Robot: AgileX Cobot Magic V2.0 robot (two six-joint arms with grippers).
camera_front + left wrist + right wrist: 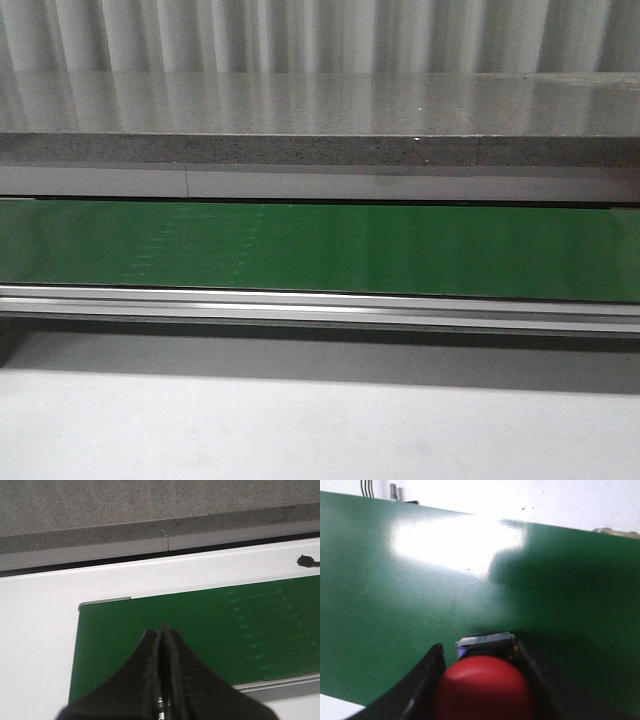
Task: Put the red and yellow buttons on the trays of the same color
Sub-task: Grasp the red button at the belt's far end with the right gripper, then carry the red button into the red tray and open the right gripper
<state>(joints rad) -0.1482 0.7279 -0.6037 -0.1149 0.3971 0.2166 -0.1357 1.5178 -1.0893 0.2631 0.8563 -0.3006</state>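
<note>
Green belting [320,250] runs the full width of the front view, with a silver rail [320,305] along its near edge, a pale table [320,420] in front of it and a speckled grey counter [320,120] behind; neither arm and no button shows here.

From the left wrist, the left gripper [162,675] hangs over one end of the green belt [200,630], its two dark fingers [145,680] pressed flat together with nothing between them. A white surface [40,630] surrounds the belt's end.

From the right wrist, the right gripper [482,680] is closed around a red button [485,690], whose domed cap sits between the fingers [420,690], touching both. A small grey base [485,641] pokes out just past the cap, over the belt [420,590].
</note>
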